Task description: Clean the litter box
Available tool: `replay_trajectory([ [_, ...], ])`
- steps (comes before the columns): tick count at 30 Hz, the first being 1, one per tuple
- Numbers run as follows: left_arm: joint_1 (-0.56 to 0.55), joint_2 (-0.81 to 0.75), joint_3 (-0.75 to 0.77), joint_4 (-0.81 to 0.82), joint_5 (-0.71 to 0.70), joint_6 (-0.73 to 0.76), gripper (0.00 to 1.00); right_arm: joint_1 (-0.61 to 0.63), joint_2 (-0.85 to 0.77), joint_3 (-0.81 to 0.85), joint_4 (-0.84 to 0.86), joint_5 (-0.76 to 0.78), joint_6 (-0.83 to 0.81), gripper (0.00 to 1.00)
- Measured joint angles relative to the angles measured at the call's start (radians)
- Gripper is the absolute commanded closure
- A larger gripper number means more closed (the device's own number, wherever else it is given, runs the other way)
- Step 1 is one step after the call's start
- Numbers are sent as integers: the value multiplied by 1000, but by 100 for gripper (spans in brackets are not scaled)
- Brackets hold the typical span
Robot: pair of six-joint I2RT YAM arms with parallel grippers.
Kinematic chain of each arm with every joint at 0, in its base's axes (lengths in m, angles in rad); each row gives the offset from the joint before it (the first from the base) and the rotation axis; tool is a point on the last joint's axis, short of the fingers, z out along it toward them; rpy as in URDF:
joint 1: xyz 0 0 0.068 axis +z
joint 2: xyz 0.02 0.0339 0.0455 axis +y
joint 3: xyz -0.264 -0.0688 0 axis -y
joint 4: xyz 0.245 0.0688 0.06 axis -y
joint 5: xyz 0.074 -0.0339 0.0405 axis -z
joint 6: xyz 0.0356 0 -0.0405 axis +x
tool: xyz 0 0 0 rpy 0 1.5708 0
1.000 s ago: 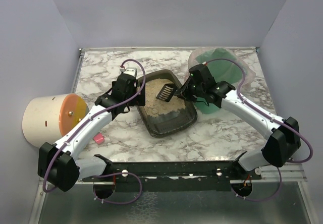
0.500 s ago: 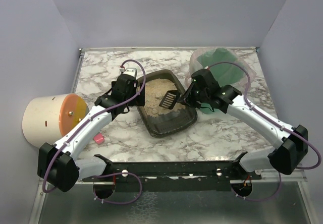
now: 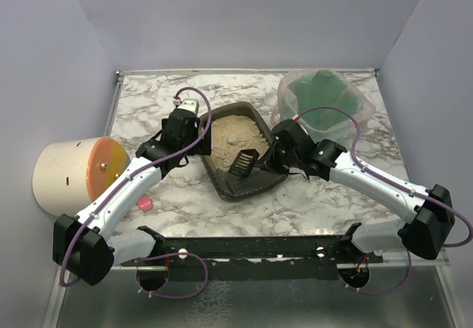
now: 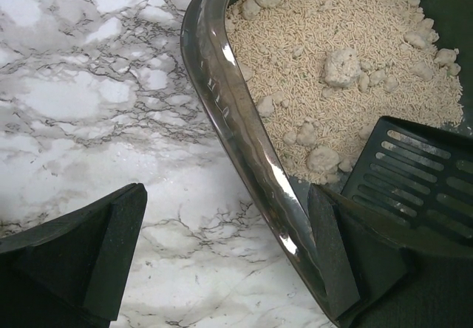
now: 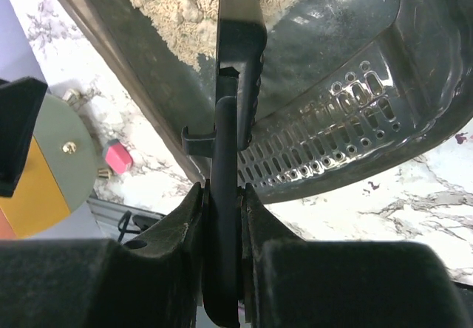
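The litter box (image 3: 222,184) is a dark tray in the middle of the marble table, with beige litter (image 3: 233,132) heaped at its far end. My right gripper (image 3: 275,158) is shut on the handle of the black slotted scoop (image 3: 242,162), whose head sits low in the near part of the tray. In the right wrist view the fingers (image 5: 262,217) clamp the handle (image 5: 225,143), with the tray wall (image 5: 332,143) beyond. My left gripper (image 3: 201,142) is open and hovers above the tray's left rim (image 4: 244,143). One finger (image 4: 111,247) is over the table and the other is over the rim.
A green bin lined with a clear bag (image 3: 321,106) stands at the far right, behind my right arm. A cream cylinder with an orange face (image 3: 74,173) lies at the left edge. A small pink object (image 3: 144,204) lies near it. Grey walls enclose the table.
My right gripper has carried the scoop from the tray's far right side toward the near end and lower into the tray. My left arm has barely moved.
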Motion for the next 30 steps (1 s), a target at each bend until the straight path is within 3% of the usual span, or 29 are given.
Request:
replay_trajectory([
  [8,0,-10,-13,5,0,0,1,-25,10,-14,58,19,21,100],
  [21,0,-10,-14,7,-1,0,1,-180,10,-68,129,-40,-8,100],
  [30,0,-10,-14,6,-1,0,1,-181,10,-68,145,-124,-41,100],
])
